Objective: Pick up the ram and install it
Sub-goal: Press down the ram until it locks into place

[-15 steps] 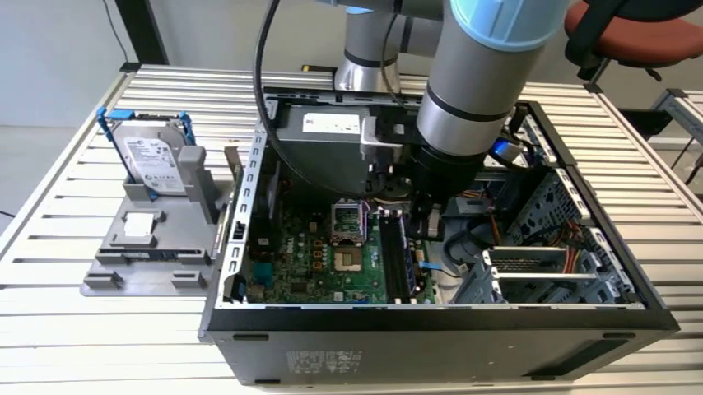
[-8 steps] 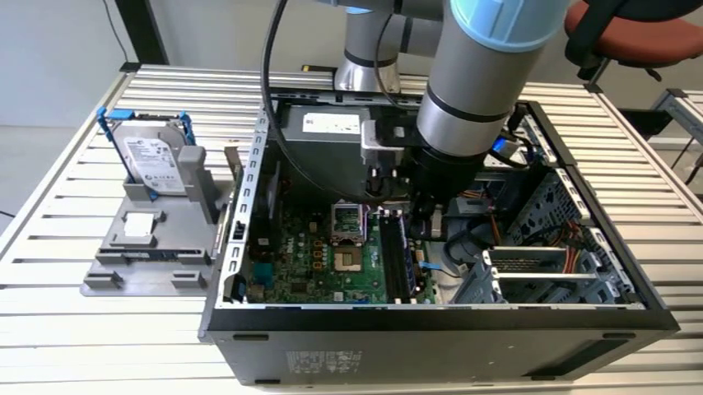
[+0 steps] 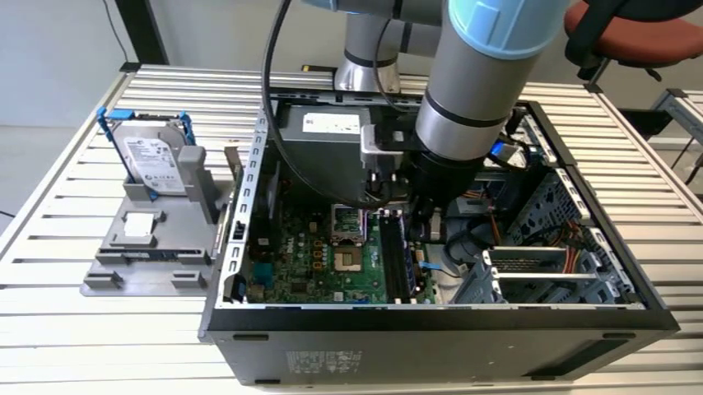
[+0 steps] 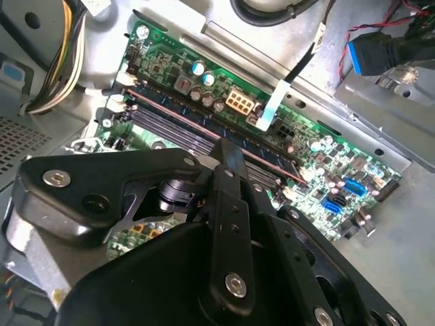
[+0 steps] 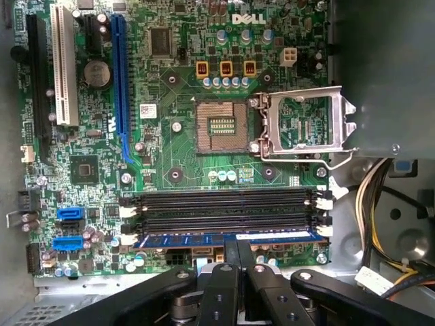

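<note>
Ram: the ram lies along one of the memory slots on the motherboard, in the slot nearest the board's edge; its bluish label shows in the first wrist view. In the second wrist view the ram reads as a long thin stick running across the board.
Gripper: the gripper is down inside the computer case, its fingers drawn close together on either side of the ram's middle, pinching its top edge as far as I can judge.
Arm: in the exterior view the arm reaches straight down into the case, over the slot area.
Done: pick-up is finished; the ram is at the slots, not on the grey holder outside the case.
Seating: I cannot tell whether the ram is pushed fully home; the white latches at the slot ends are seen, but their position is unclear.
Left: final seating and release, by my judgement.
Other parts: the hard drive in its blue frame and the small white-topped part sit on the holder; the CPU socket is empty with its bracket flipped open.
</note>
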{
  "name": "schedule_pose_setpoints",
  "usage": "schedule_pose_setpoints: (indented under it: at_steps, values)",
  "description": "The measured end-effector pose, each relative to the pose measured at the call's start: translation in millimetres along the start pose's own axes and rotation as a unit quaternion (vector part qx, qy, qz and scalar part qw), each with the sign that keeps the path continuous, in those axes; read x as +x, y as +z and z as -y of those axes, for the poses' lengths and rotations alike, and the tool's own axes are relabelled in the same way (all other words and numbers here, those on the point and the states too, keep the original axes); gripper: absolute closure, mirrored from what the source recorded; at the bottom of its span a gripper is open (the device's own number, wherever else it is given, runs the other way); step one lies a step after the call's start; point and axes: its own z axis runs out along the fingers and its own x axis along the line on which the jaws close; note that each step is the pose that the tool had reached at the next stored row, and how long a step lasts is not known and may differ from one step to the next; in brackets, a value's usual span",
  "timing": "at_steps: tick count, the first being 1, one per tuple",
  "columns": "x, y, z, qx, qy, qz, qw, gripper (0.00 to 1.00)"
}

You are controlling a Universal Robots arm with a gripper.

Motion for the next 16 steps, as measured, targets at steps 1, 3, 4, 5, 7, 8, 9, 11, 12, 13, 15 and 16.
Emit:
schedule_pose_setpoints:
  at_steps: [1,3,4,5,7,8,9,11,12,13,15,16]
  values:
    - [0.1,1.8,0.0,0.0,0.0,0.0,1.0,1.0]
    - [0.2,5.4,0.0,0.0,0.0,-0.0001,1.0,1.0]
    - [0.3,7.3,0.1,0.0,0.0,-0.0001,1.0,1.0]
    - [0.3,9.1,0.1,0.0,0.0,0.0,1.0,1.0]
    - [0.4,12.7,0.1,0.0,0.0,0.0,1.0,1.0]
    - [0.5,14.6,0.2,0.0,0.0,-0.0001,1.0,1.0]
    - [0.6,16.3,0.2,0.0,0.0,-0.0001,1.0,1.0]
    - [0.8,19.8,0.2,-0.0001,0.0,-0.0003,1.0,1.0]
    - [0.9,21.2,0.1,-0.0002,0.0,-0.0009,1.0,1.0]
    - [1.1,22.9,0.2,-0.0002,0.0,-0.0012,1.0,1.0]
    - [1.2,26.2,0.2,-0.0002,0.0,-0.001,1.0,1.0]
    - [1.0,26.2,0.2,-0.0002,0.0,-0.0011,1.0,1.0]
